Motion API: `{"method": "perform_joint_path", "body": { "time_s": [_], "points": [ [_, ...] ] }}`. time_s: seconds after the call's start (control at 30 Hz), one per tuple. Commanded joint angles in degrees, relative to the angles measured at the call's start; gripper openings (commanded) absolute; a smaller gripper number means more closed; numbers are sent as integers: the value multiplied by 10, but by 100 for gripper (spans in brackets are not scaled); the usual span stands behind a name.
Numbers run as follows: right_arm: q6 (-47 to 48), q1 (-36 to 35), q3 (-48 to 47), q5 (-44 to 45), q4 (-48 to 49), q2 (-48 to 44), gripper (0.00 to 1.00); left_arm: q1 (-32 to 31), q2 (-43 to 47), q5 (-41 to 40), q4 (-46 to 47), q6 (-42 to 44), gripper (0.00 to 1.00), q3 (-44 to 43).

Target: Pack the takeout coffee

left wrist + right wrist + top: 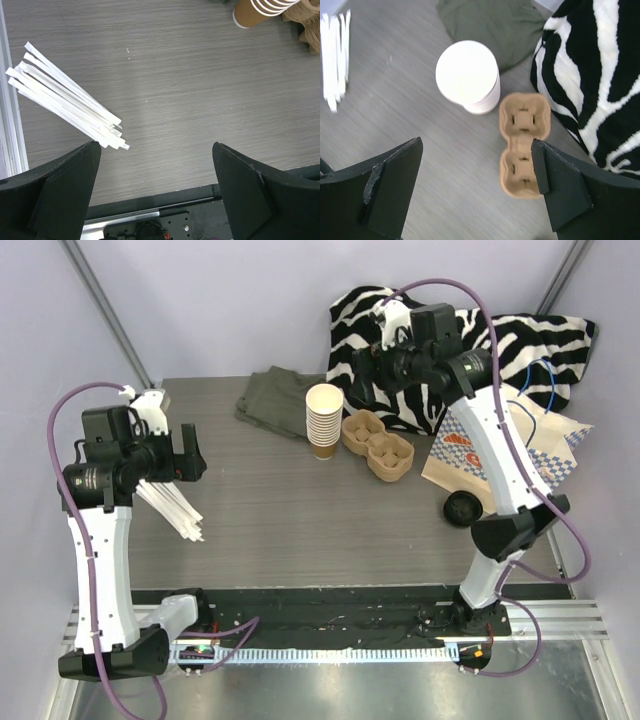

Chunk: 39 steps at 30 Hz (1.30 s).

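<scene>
Takeout coffee, meaning one small brown cup wearing its black lid, does not show as a finished thing anywhere on the table. Its nearest parts are the cup stack (324,420) and a loose lid.

By my reading the job is at its very start, with nothing packed. The right claw (476,145) hangs above the cup stack, jaws spread wide and holding nothing. The left claw (155,150) hovers far to the left-arm side of the stack, equally wide and empty. The next move likely calls for lifting a single cup off the stack without dragging its neighbours along. That cup would then need capping.

Counted, largest first:
- One zebra-print cloth (545,335) lies behind the stack, toward the right arm's side.
- One paper bag (452,458) stands upright on that same side, beyond the carrier.
- One green cloth (272,395) sits crumpled just behind the stack.
- One cardboard carrier (378,445) with two wells sits just beside the stack.
- One cup stack holds several nested cups, too tightly packed to count.
- One fan of white wrapped straws (65,105) lies well apart from the stack on the left arm's side, too overlapped to count.
- One black lid (461,508) lies nearer the arms than the stack, at the bag's corner.
</scene>
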State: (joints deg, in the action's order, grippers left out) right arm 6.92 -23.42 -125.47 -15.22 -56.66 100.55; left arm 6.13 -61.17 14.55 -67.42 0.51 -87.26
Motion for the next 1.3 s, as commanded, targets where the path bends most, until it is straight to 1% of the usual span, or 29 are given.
{"method": "perform_joint_path", "body": {
  "time_s": [0.0,0.1,0.13,0.2,0.23,0.33,0.43,0.57,0.9,1.17,1.27],
  "points": [
    [-108,-4,-64,16,69,50,97,4,10,6,0,-2,100,-9],
    [-140,-7,-78,32,93,80,92,4,7,5,1,-2,100,-10],
    [-160,-8,-78,38,97,88,87,4,6,5,0,-2,100,-11],
    [-174,-9,-77,48,106,104,83,4,6,5,2,-2,100,-8],
    [-183,-10,-77,49,108,109,76,4,7,4,4,-2,100,-6],
    [-189,-19,-76,69,113,123,67,4,10,5,9,-2,100,6],
    [-190,-25,-75,80,114,137,65,4,12,5,11,-16,100,9],
    [-191,-30,-68,93,116,150,56,4,10,5,11,-17,100,7],
    [-191,-31,-52,114,119,172,47,4,13,7,14,-21,100,17],
    [-197,-30,-47,104,121,188,45,4,13,7,11,-19,100,22],
    [-198,-31,-47,100,121,192,40,4,13,7,11,-18,100,24]
  ]
}}
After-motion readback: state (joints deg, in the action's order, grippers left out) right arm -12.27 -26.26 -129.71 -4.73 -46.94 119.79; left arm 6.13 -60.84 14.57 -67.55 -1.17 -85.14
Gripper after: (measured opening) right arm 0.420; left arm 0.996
